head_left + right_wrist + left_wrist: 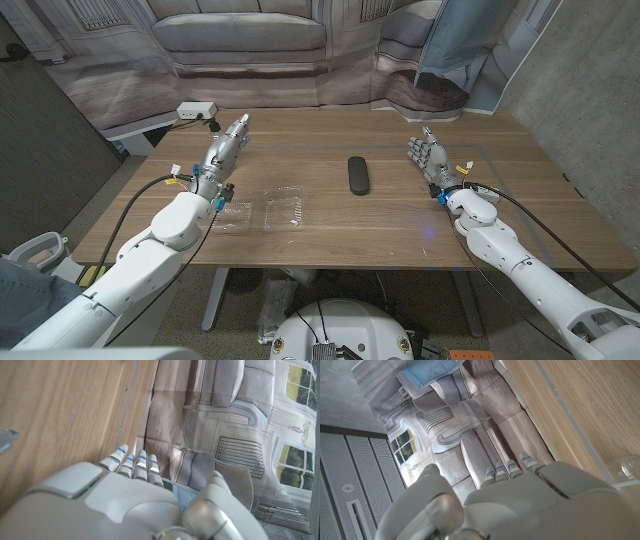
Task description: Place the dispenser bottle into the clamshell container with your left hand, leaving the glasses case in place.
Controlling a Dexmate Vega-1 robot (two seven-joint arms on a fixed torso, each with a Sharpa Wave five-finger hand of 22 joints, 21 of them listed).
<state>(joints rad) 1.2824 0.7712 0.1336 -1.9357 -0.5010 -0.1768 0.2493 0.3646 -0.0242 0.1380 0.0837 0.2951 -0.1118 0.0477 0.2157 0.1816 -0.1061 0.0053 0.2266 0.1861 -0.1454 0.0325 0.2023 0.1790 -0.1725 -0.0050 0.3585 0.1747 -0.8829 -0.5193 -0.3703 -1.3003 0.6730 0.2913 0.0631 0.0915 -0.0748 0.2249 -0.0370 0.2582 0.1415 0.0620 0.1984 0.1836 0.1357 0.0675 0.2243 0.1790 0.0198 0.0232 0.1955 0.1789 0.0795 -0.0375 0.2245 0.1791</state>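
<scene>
both hands empty, bottle not found yet

your left hand [228, 140] sits at the far left of the table [330, 235], fingers straight and close together, holding nothing. your right hand [428, 156] waits at the far right, upright with fingers slightly apart, also holding nothing — a sensible place for it, since this job is not its own.

the clear plastic container [285, 211] lies open near the front edge, close beside your left forearm, so a drop from the left side should be short. what looks like its second half, or another clear piece [231, 216], lies just to its left, partly under the arm; i cannot tell which.

the dark glasses case [358, 175] rests in the middle of the table, well apart from both hands and from the container — easy to leave alone if you stay on your left.

the dispenser bottle i cannot pick out anywhere; a small white box [196, 109] sits past the far left corner, but that is no bottle as far as i can tell.
</scene>
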